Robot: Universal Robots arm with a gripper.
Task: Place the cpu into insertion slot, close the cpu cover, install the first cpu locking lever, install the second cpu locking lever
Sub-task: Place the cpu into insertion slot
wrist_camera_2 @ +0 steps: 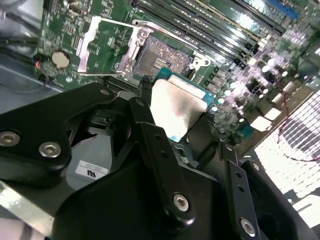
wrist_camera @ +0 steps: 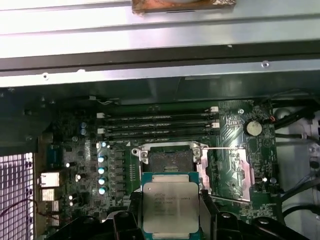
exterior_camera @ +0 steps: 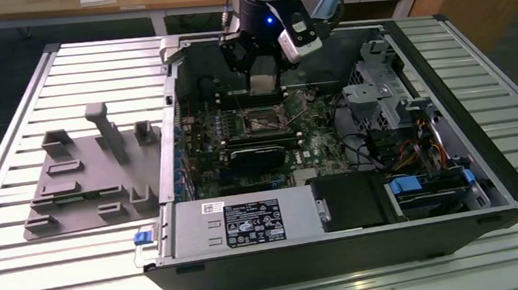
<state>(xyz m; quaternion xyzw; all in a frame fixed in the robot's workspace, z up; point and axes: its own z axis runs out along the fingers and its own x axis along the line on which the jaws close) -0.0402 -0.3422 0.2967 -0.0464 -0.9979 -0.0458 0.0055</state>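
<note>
Cpu (wrist_camera: 170, 207): clamped by its side edges in the tool (wrist_camera_2: 175, 112), hovering just short of the open insertion slot (wrist_camera: 170, 161), upper centre of the exterior view. Likely light, stiff, fragile underneath; best gripped at the edges, kept level.

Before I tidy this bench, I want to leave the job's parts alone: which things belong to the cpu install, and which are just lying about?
In the job:
gripper, shut on the cpu
insertion slot, open
cpu cover, swung open beside the slot

Just lying about:
grey fixture plate
power supply
coin battery
memory slots
</note>
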